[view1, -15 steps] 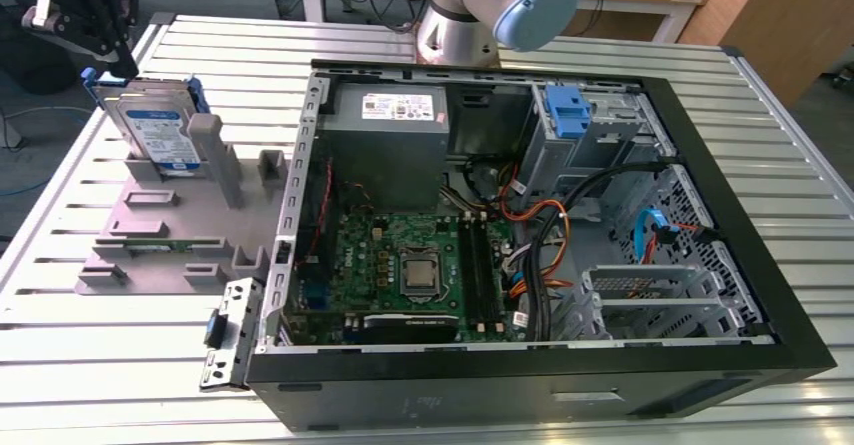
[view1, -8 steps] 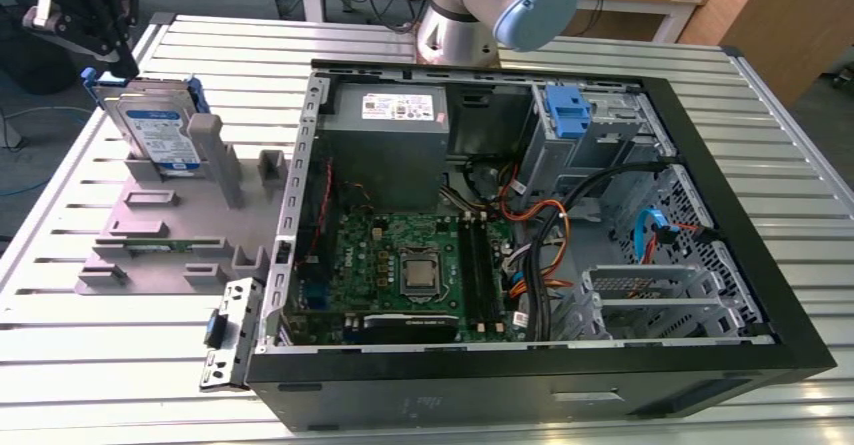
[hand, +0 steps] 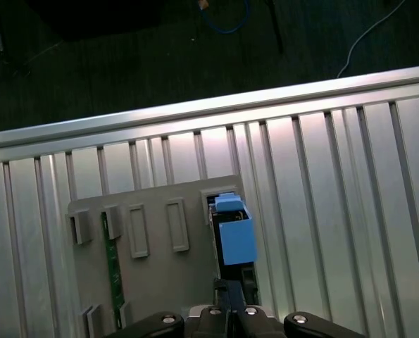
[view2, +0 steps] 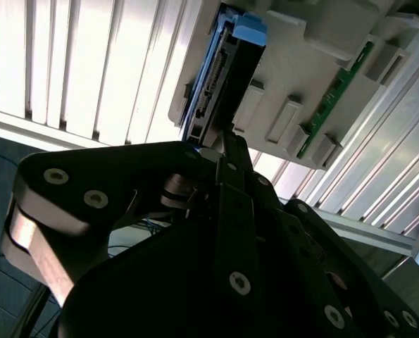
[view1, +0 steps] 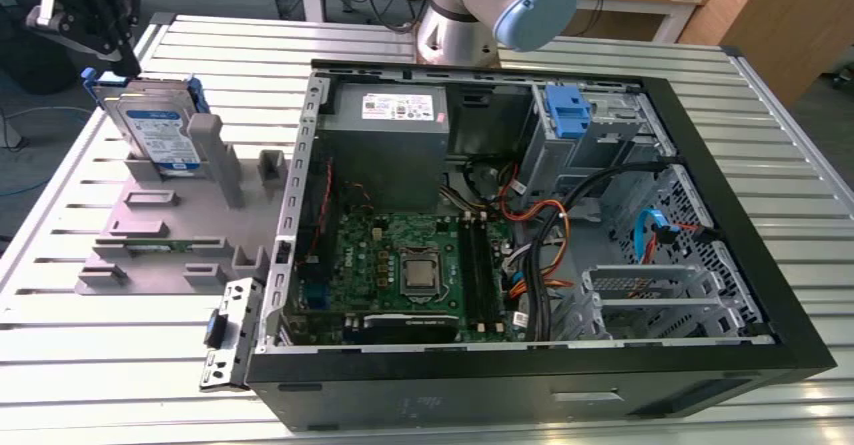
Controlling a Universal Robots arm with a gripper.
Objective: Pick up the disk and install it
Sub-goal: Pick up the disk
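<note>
If hunting for the disk (view1: 158,130), look at the exterior view's left: propped on edge in a grey rack (view1: 174,230) outside the open PC case (view1: 534,380), likely to keep the top grabbable. Gripper (view1: 118,57) right above it, can't tell whether open or clamped. Ribbed metal table (view1: 107,365) underneath, dark floor (hand: 124,56) beyond.

The disk (view1: 160,130) is standing upright in the holder (view1: 174,235), which is sitting on the table (view1: 120,365) at the exterior view's left of the case (view1: 534,385). The gripper (view1: 110,57) is hanging just above the disk.
</note>
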